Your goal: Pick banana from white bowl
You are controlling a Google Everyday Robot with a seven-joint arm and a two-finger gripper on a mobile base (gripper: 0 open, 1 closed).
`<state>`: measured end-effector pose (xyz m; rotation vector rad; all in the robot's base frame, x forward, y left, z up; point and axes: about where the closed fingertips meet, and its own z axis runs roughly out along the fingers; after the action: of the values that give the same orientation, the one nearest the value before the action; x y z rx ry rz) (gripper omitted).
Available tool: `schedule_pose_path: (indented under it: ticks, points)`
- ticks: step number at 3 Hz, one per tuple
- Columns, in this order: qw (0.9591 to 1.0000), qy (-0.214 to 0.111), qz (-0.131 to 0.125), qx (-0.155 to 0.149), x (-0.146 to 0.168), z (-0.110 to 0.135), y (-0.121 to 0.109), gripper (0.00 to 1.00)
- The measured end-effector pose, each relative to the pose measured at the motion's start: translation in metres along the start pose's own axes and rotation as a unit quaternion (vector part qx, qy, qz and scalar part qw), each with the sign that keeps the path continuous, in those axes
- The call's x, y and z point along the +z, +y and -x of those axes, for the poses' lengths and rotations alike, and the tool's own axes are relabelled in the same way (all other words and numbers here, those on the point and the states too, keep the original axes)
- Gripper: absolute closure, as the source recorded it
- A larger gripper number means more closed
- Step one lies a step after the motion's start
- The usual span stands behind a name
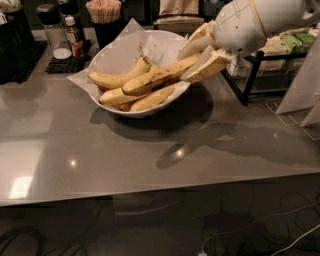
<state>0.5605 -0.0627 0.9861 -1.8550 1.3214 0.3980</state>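
Observation:
The white bowl (pixel 107 56), lined with crinkled white paper, stands at the back of the grey table (pixel 150 165). My gripper (pixel 186 64) reaches in from the upper right, over the bowl's right rim. It is shut on the right end of the banana (pixel 155 77), a long yellow one with brown streaks. The banana is lifted and tilted, its left end still over the fruit in the bowl. Three cleaner bananas lie in the bowl: one at the back left (pixel 115 79) and two at the front (pixel 120 96) (pixel 154 98).
A black mat with a shaker (pixel 52 30) and a sauce bottle (pixel 75 37) is at the back left. A dark cup of sticks (pixel 104 15) stands behind the bowl. A black wire rack (pixel 252 75) with packets stands to the right of the bowl.

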Motion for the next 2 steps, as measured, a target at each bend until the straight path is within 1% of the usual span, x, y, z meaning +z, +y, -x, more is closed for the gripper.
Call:
schedule_pose_path:
  ticks: [1,2]
  points:
    - [0.9992,-0.026,-0.027,0.016,-0.011,0.012,0.036,1.00]
    - [0.9978,-0.033,-0.052,0.025,-0.026,0.022,0.063,1.00]
